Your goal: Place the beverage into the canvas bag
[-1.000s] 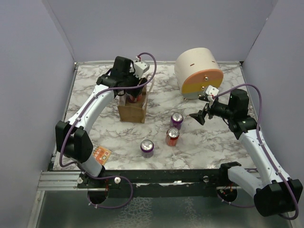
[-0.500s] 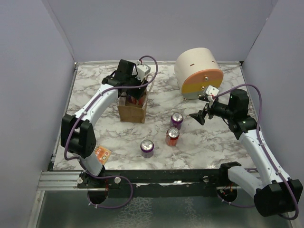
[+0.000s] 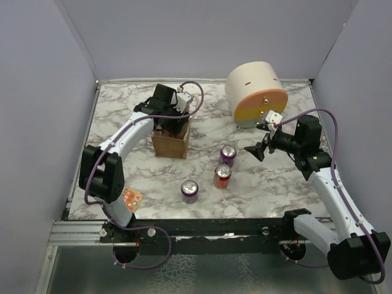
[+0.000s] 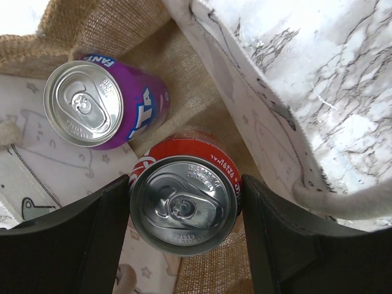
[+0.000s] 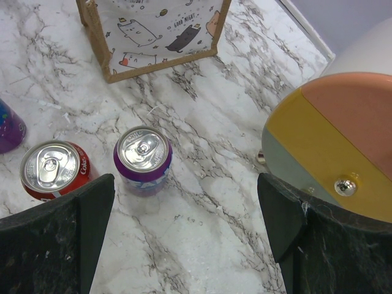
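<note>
The tan canvas bag [image 3: 170, 144] stands on the marble table at the back left; its side with cartoon prints shows in the right wrist view [image 5: 159, 30]. My left gripper [image 3: 172, 122] reaches down into the bag's mouth. In the left wrist view, its fingers [image 4: 92, 239] press both sides of a red cola can [image 4: 184, 205] held upright inside the bag [image 4: 184, 67]. A purple Fanta can [image 4: 92, 104] stands in the bag beside it. My right gripper [image 3: 256, 150] is open and empty, hovering over the table [image 5: 187, 208].
Three cans stand on the table: a purple one [image 3: 227, 155] [image 5: 143, 158], a red one [image 3: 222, 176] [image 5: 52, 168] and another purple one [image 3: 190, 190]. A large cream cylinder with an orange-yellow face [image 3: 256, 95] lies at the back right. An orange card [image 3: 130, 198] lies front left.
My left gripper has shifted slightly right and down into the bag with the red can. The right arm has not moved.
</note>
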`<act>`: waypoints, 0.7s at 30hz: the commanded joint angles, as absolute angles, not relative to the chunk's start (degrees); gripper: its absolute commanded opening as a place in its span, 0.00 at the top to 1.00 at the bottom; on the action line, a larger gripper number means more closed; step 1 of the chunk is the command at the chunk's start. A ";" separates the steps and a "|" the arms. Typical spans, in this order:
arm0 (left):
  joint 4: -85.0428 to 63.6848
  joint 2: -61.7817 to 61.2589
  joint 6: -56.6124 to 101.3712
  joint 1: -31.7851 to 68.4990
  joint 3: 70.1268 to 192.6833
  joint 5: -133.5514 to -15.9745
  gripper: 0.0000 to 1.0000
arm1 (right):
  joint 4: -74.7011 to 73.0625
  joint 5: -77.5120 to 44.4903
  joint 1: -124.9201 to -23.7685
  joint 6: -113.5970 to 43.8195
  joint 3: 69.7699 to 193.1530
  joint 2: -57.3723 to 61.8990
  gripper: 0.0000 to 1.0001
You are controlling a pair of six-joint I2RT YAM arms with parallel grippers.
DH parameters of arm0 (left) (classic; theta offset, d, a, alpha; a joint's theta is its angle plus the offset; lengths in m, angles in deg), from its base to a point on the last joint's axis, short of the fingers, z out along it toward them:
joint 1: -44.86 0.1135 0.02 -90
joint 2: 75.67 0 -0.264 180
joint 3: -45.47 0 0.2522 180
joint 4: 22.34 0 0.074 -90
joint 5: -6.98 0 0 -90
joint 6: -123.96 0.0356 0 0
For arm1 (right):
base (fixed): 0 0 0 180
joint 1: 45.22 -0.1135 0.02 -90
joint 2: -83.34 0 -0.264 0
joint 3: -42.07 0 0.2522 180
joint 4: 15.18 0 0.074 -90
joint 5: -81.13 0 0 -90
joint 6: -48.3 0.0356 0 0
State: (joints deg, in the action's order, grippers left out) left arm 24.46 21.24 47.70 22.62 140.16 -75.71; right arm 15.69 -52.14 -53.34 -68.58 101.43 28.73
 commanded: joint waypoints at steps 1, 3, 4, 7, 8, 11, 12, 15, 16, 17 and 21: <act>20.33 21.11 49.10 22.62 140.54 -79.49 1.00 | 15.22 -52.30 -53.02 -69.01 100.97 29.73 0.00; 20.29 21.19 49.23 22.62 140.45 -80.35 1.00 | 15.28 -52.35 -53.04 -68.96 100.99 29.76 0.00; 20.26 21.12 49.23 22.61 140.38 -80.77 1.00 | 15.28 -52.31 -53.02 -68.95 100.92 29.75 0.00; 19.99 23.03 48.91 22.69 140.29 -81.55 1.00 | 15.28 -52.30 -53.00 -68.97 100.98 29.75 0.00; 19.88 23.22 48.77 22.75 140.27 -81.68 1.00 | 15.28 -52.34 -53.02 -68.95 100.93 29.75 0.00; 19.56 23.96 48.30 23.08 140.26 -81.71 1.00 | 15.28 -52.34 -53.04 -68.96 100.95 29.65 0.00; 19.51 24.19 48.18 23.18 140.34 -81.71 1.00 | 15.25 -52.39 -53.04 -68.97 101.00 29.67 0.00; 19.24 24.87 47.23 23.85 140.75 -80.99 1.00 | 15.24 -52.41 -53.04 -69.02 100.93 29.66 0.00; 19.14 25.02 46.85 24.07 140.84 -80.42 1.00 | 15.23 -52.43 -53.04 -69.03 100.95 29.71 0.00; 19.02 25.17 46.51 24.39 141.00 -79.94 1.00 | 15.28 -52.51 -53.04 -68.96 101.00 29.68 0.00; 19.49 26.12 45.68 24.88 142.03 -78.69 1.00 | 15.24 -52.49 -53.04 -68.92 100.94 29.61 0.00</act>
State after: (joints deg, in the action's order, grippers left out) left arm 22.69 26.09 47.19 24.02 139.66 -79.84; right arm 15.69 -52.14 -53.34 -68.58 101.39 28.73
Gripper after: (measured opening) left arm 0.682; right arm 0.995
